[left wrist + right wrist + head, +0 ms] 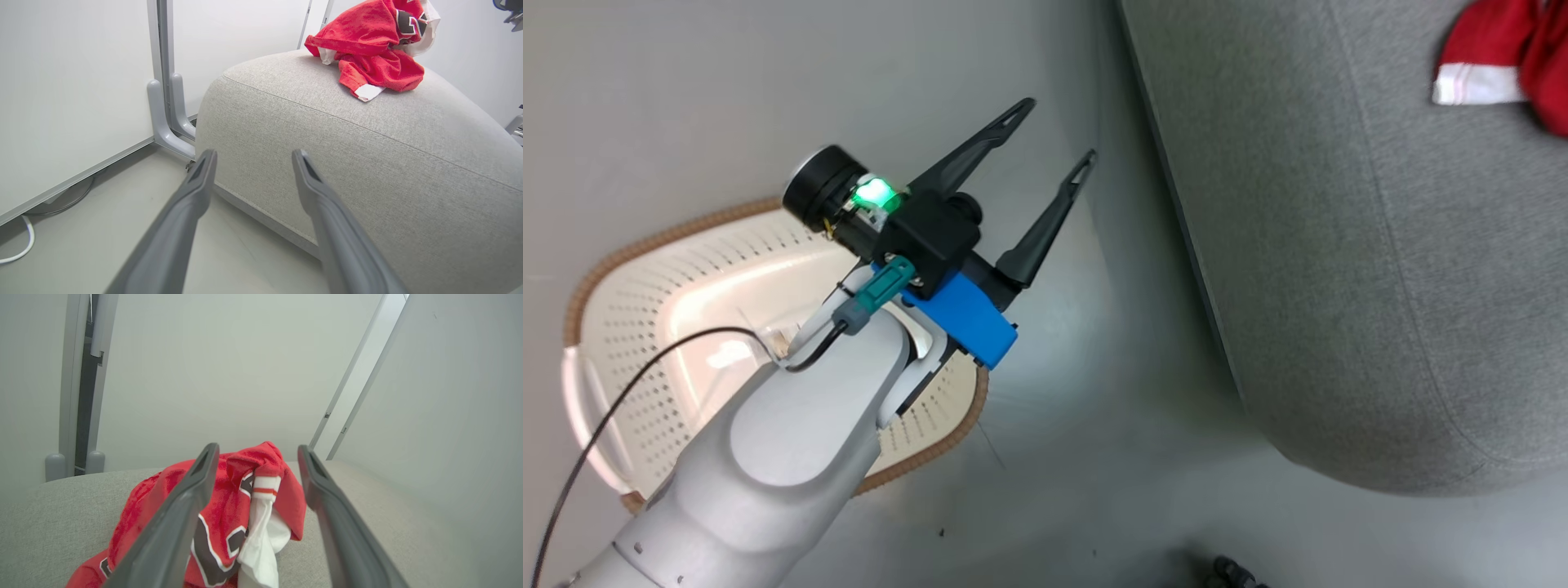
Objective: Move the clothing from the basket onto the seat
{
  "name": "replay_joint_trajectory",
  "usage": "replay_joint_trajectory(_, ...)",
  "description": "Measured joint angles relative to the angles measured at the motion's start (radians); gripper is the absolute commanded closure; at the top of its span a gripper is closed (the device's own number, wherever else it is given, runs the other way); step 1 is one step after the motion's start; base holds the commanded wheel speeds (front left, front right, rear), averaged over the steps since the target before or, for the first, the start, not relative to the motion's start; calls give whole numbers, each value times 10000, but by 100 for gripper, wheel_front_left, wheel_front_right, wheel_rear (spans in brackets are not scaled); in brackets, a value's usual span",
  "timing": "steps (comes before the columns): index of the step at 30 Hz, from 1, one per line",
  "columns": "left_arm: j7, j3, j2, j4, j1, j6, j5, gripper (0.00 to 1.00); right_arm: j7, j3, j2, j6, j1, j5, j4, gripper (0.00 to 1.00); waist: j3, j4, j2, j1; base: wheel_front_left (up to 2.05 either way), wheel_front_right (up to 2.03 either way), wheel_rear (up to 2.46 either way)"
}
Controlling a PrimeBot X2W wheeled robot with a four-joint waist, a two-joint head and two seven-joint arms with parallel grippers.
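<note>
**Left gripper** [1059, 129]: two long dark fingers on a pale forearm, at centre of the head view. The fingers are spread apart with nothing between them. They point to the upper right, over pale grey floor [1045, 457]. In the left wrist view the gripper [254, 153] faces the seat's side wall. The wrist carries a blue plastic block [968, 314], a green lamp [876, 193] and a thin black cable [613, 400].

**Right gripper** [257, 448]: its fingers are parted wide and frame the clothing in the lower centre of the right wrist view. Whether they touch the fabric cannot be told.

**Clothing** [367, 53]: a crumpled heap of bright-red soft fabric with white striped cuffs and dark lettering patches. It lies on top of the seat, at the upper right of the left wrist view and the upper right corner of the head view [1503, 49]. It also shows in the right wrist view [229, 506].

**Seat** [1339, 245]: a large grey woven-fabric cushion with a rounded corner and a seam line, on the right side of the head view. It also shows in both wrist views [367, 163] [41, 522].

**Basket** [629, 327]: cream-white perforated plastic with a brown woven-look rim, standing on the floor at the left of the head view. It is partly hidden behind the forearm and sits well apart from the seat.

**Surroundings**: white wall panels [61, 81], grey post feet [163, 122] and a white cord [20, 245] at the lower left of the left wrist view.
</note>
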Motion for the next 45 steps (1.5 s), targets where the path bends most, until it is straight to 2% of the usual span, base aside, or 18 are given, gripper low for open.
replay_joint_trajectory(7,-169,986,-109,257,847,337,-472,0,0,1317,242,0,931,-63,-894,0,-1341,368,0,-1,0,0,0)
replay_joint_trajectory(13,-207,2445,-138,-316,1952,585,-355,0,0,2778,491,0,1453,-104,-1022,0,-2453,896,0,-2,0,0,0)
replay_joint_trajectory(21,-207,4395,-376,-740,3844,677,140,0,0,4357,859,0,2171,75,-821,0,-3826,1659,0,-2,0,0,0)
replay_joint_trajectory(31,-207,6209,-989,-882,5785,372,867,0,0,5599,1308,0,3614,366,-441,0,-5300,2486,0,-2,0,0,0)
replay_joint_trajectory(40,-209,7064,-1521,-815,7081,-134,1390,0,0,6295,1712,0,5037,621,-268,0,-6410,2875,0,-1,0,0,0)
replay_joint_trajectory(45,-207,7281,-1708,-794,7607,-345,1607,0,0,6220,1887,0,5713,851,-238,0,-6887,3025,0,-1,0,0,0)
